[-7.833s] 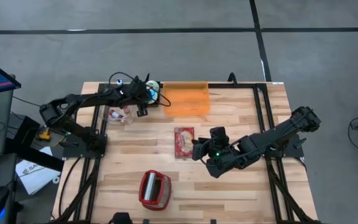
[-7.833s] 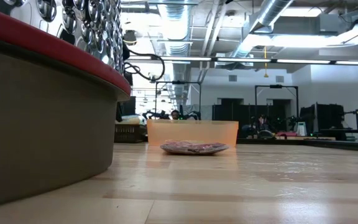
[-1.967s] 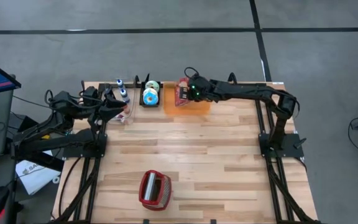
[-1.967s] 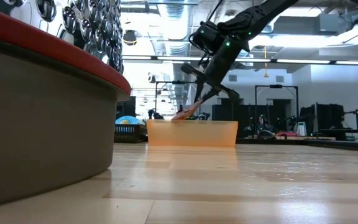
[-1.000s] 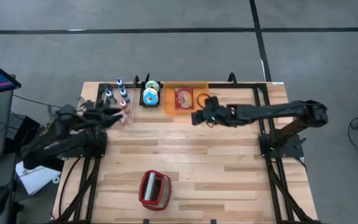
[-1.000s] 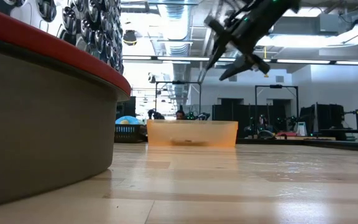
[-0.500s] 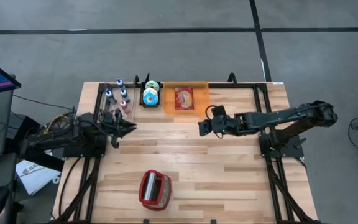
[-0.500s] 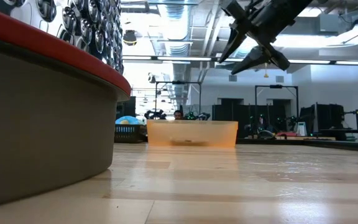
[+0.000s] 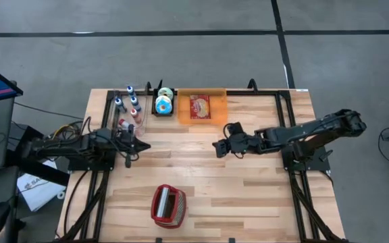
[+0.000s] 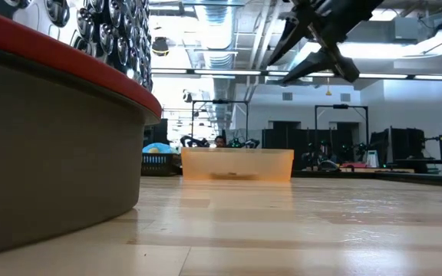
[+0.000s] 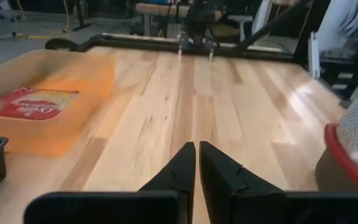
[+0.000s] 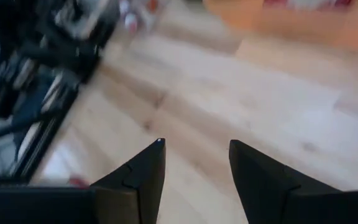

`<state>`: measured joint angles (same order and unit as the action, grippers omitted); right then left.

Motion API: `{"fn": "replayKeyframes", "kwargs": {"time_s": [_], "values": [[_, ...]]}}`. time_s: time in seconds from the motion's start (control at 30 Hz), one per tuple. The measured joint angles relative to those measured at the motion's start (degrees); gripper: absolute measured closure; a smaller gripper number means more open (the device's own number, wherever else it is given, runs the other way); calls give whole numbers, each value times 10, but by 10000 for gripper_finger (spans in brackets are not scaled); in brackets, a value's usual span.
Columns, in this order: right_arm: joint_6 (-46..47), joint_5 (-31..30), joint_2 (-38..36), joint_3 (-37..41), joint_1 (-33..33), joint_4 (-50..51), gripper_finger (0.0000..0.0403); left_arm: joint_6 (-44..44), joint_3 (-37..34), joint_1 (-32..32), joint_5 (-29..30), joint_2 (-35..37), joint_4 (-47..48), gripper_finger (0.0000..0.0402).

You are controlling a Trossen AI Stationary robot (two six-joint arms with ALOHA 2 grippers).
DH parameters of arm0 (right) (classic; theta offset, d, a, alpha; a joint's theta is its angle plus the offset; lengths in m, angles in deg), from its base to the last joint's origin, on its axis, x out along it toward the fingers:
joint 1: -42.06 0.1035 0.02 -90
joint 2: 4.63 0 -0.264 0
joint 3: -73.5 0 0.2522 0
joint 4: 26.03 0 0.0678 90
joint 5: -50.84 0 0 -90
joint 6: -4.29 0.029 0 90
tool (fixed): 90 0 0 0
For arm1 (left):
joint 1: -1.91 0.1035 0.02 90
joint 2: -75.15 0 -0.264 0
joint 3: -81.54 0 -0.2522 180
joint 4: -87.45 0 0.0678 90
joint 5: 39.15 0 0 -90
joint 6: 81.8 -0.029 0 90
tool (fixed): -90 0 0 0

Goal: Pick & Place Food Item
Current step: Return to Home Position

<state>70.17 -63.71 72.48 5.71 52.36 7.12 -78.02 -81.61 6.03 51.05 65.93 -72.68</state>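
The red popcorn bag (image 9: 200,106) lies flat in the orange bin (image 9: 217,109); donuts (image 9: 163,104) fill the adjoining black bin (image 9: 154,100).

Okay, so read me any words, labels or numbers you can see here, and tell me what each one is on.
No text here can be read for certain.
Red popcorn bag in the orange bin: white lettering on its label, too blurred to read.
White sheet beside the table, on the left arm's side: dark print, too small and partly hidden.
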Motion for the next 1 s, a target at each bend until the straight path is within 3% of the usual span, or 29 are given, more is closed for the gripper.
{"fn": "replayKeyframes", "kwargs": {"time_s": [0.1, 0.17, 0.23, 0.3, 0.37, 0.47, 0.53, 0.6, 0.77, 1.0], "values": [[21, 75, 3, 0, 12, -5, 236, -3, 0, 0, 5, -26, 0, 389], [48, 151, 17, 0, 30, -36, 237, -3, 0, 0, 5, -41, 0, 390], [85, 189, 38, -1, 68, -87, 238, -1, -1, 0, 5, -58, -5, 390], [103, 147, 74, -15, 115, -164, 239, 1, -2, 0, 5, -70, -11, 390], [72, 46, 115, -38, 144, -231, 239, -3, -3, 0, 8, -84, -19, 390], [-41, -104, 165, -69, 126, -285, 239, -4, -2, 0, 8, -99, -26, 390], [-124, -128, 178, -72, 89, -308, 239, -4, -3, 0, 8, -105, -24, 390], [-206, -96, 176, -70, 51, -346, 239, -5, -3, 0, 8, -109, -26, 390], [-395, 84, 106, -29, -16, -370, 239, -5, -2, 0, 7, -116, -26, 390], [-484, 230, -60, 169, -52, -462, 239, -5, -2, 0, 7, -117, -32, 390]]}}
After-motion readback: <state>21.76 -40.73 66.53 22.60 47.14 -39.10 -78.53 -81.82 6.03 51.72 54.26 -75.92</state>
